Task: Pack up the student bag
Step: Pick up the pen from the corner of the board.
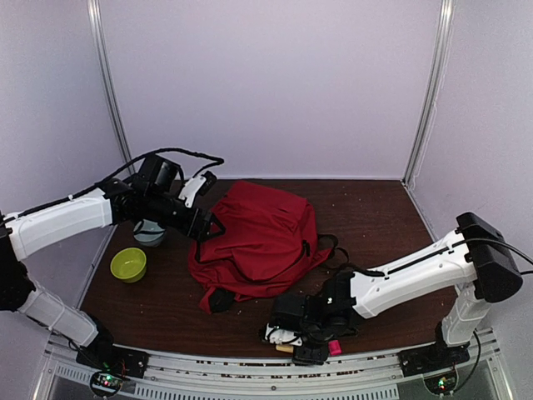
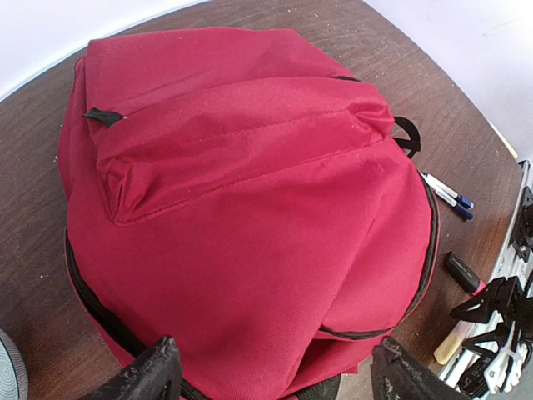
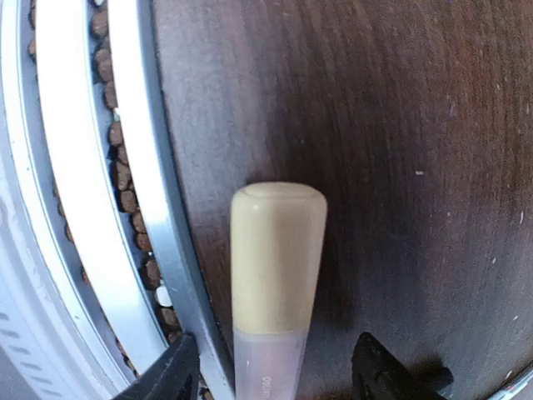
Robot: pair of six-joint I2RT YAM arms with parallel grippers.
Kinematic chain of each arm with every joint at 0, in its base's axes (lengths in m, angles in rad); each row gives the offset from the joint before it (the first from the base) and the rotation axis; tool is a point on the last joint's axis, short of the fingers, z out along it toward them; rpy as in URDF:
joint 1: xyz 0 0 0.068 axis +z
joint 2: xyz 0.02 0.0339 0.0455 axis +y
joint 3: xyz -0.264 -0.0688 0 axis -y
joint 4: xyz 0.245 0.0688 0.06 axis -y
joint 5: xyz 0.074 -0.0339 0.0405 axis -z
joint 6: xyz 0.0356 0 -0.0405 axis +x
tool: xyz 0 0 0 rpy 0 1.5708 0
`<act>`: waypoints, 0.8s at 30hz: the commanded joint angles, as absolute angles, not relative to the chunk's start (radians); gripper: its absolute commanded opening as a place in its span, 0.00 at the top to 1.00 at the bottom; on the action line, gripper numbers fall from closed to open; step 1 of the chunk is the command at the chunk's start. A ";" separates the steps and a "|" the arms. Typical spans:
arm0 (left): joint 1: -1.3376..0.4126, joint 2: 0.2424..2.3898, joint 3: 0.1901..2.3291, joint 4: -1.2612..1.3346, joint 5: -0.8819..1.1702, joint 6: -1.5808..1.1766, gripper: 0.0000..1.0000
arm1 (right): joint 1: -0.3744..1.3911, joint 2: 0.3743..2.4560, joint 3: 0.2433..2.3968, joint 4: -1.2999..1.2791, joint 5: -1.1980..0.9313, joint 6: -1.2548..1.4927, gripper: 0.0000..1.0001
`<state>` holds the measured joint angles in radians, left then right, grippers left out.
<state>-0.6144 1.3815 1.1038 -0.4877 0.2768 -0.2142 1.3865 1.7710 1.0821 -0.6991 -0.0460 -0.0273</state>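
The student bag (image 1: 258,242), a big red backpack with black zippers, lies in the middle of the table and fills the left wrist view (image 2: 250,208). My left gripper (image 1: 204,227) (image 2: 275,371) hangs open at the bag's left edge, its fingers wide apart over the red fabric and not closed on it. My right gripper (image 1: 293,337) (image 3: 275,371) is low at the table's front edge. It is open and straddles a marker with a beige cap (image 3: 277,258) that lies on the wood, with a gap on each side.
A green bowl (image 1: 128,264) and a grey round container (image 1: 150,233) stand left of the bag. Blue-capped pens (image 2: 445,193) and a black and pink marker (image 2: 465,273) lie by the bag. The metal edge rail (image 3: 158,208) runs right beside the beige-capped marker.
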 commanded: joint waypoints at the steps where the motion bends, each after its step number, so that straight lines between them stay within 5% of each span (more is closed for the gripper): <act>1: -0.613 1.341 1.084 -0.459 0.256 -0.191 0.19 | 1.375 1.808 1.102 -0.720 0.061 -0.026 0.54; 9: -0.604 1.328 1.083 -0.467 0.223 -0.172 0.17 | 1.375 1.746 1.120 -0.729 0.037 -0.038 0.98; 14: -0.528 1.394 1.112 -0.461 0.224 -0.179 0.03 | 1.366 1.613 1.128 -0.706 0.029 -0.064 1.00; 19: -0.502 1.490 1.064 -0.414 0.282 -0.175 0.02 | 1.276 1.421 1.085 -0.611 -0.033 -0.047 1.00; 24: -0.539 1.556 0.964 -0.261 0.368 -0.213 0.19 | 1.081 1.234 1.003 -0.381 -0.159 0.032 1.00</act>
